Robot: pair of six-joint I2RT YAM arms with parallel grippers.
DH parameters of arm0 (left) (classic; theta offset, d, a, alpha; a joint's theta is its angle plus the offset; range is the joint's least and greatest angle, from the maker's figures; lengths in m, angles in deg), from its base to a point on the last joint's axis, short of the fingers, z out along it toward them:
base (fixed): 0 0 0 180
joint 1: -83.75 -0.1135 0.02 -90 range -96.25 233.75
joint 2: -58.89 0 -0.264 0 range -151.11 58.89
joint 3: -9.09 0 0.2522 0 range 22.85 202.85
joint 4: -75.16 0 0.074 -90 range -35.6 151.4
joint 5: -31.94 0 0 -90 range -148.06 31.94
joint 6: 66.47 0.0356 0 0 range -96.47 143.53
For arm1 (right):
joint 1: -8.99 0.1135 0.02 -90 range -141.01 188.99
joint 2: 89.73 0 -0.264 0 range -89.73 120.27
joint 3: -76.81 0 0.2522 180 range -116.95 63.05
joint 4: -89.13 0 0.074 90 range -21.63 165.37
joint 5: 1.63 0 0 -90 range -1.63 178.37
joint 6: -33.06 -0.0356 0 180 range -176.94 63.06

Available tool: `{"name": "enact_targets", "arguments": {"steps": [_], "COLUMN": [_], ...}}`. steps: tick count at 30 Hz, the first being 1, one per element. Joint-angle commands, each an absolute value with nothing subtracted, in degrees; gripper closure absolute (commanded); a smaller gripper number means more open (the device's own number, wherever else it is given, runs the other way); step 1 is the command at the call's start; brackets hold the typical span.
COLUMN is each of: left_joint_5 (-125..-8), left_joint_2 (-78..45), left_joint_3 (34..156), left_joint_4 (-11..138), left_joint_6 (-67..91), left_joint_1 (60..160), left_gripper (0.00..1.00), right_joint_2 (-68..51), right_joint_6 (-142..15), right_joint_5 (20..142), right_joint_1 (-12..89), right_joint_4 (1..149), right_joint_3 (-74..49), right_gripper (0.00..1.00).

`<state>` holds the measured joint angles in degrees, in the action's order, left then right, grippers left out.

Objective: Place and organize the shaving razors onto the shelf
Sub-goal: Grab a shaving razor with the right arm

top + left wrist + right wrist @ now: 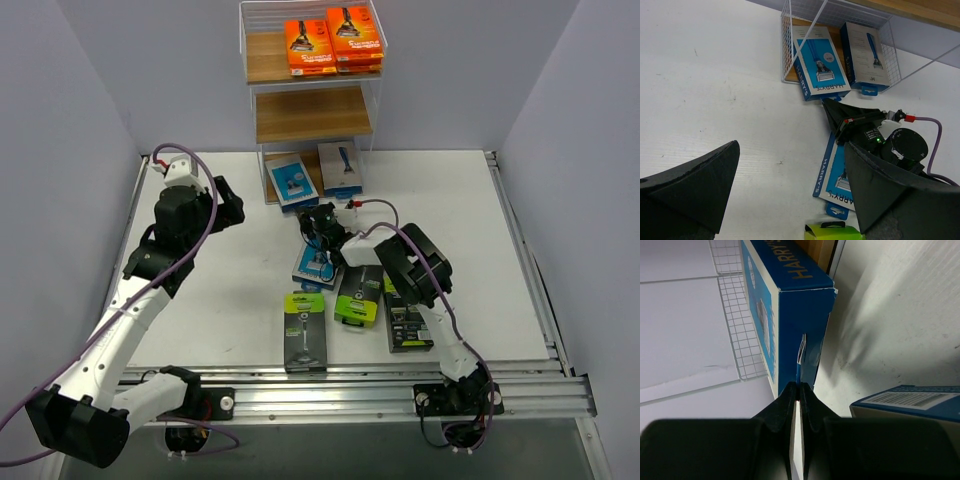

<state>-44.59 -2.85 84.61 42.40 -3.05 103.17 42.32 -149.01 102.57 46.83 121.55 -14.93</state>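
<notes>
Right pincer (798,390) is pressed together on the thin blue hang tab of a blue-and-white rectangular cardboard razor pack (807,325). That pack lies partly inside the bottom tier of the small white-wire shelf with light brown wooden boards (310,115), with its tab end jutting out past the shelf's front. A second blue-and-white razor pack (340,165) lies just beside it on the same tier, toward the shelf's right side. Flat orange razor packs (310,45) sit stacked in two piles side by side on the shelf's top tier, fenced by wire rails.

On the white table (470,220) in front of the shelf, a third blue-and-white razor pack (312,265) lies flat beneath the right arm's wrist. Farther out from the shelf, three black razor packs with lime-green tops (305,335) lie flat near one another, two of them partly under the right arm.

Left pincer (228,208) hangs to the left of the shelf's front, its jaws wide apart and gripping nothing, well apart from every pack.
</notes>
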Motion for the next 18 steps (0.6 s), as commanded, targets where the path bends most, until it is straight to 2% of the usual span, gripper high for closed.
{"name": "enact_targets", "arguments": {"steps": [1,18], "left_joint_5": [-45.1,-45.7], "left_joint_2": [-3.0,-3.5], "left_joint_3": [85.6,85.5], "left_joint_4": [42.7,42.7], "left_joint_6": [-3.3,-3.8], "left_joint_1": [103.4,103.5], "left_gripper": [0.06,0.06], "right_joint_2": [42.9,39.8], "right_joint_6": [-151.6,-161.4], "right_joint_5": [107.3,127.4], "right_joint_1": [46.7,51.4], "right_joint_4": [124.2,115.3], "right_joint_3": [-14.5,-16.5], "right_gripper": [1.00,1.00]}}
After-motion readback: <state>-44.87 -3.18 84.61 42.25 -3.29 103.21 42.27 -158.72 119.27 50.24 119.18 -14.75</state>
